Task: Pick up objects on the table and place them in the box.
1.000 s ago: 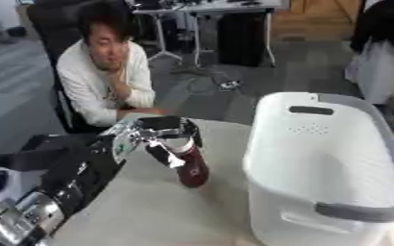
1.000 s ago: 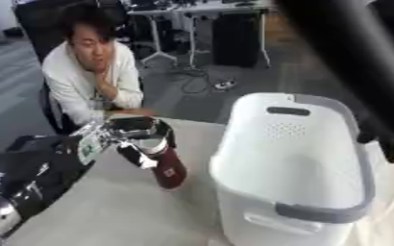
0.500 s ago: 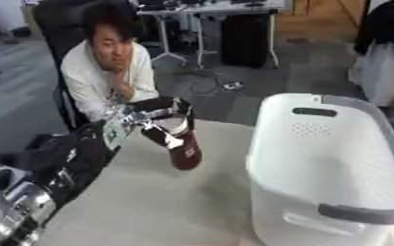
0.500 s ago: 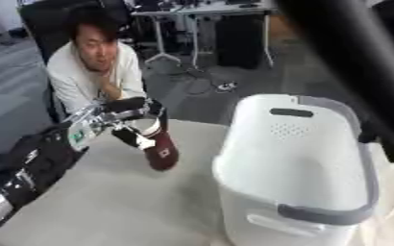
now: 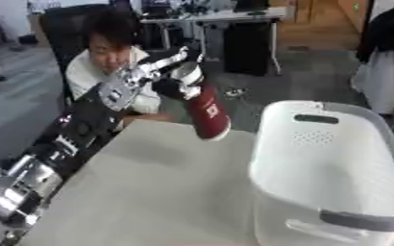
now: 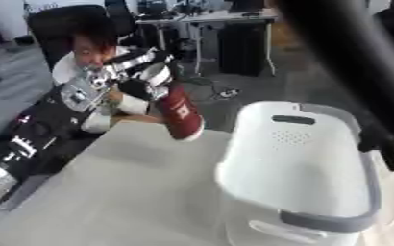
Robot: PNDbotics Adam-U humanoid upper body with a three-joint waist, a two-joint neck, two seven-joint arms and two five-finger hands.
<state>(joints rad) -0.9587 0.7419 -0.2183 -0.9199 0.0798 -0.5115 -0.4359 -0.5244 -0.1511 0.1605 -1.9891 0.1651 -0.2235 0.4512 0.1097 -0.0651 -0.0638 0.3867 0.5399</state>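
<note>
The left hand (image 5: 177, 77) had its fingers curled round the top of a dark red bottle (image 5: 207, 113), holding it tilted above the worktop (image 5: 150, 192), beside the white box (image 5: 335, 163). The right hand's dark fingers (image 6: 384, 149) hung blurred; cannot tell their state.

Bare table (image 5: 150, 192) lies open left of the white basket (image 5: 335, 163); its top stands unobstructed. The left hand (image 5: 171, 79), curled round a dark red bottle (image 5: 207, 113), hangs clear above the table, beside the basket's far left corner. The right hand hangs just right of the basket.
</note>
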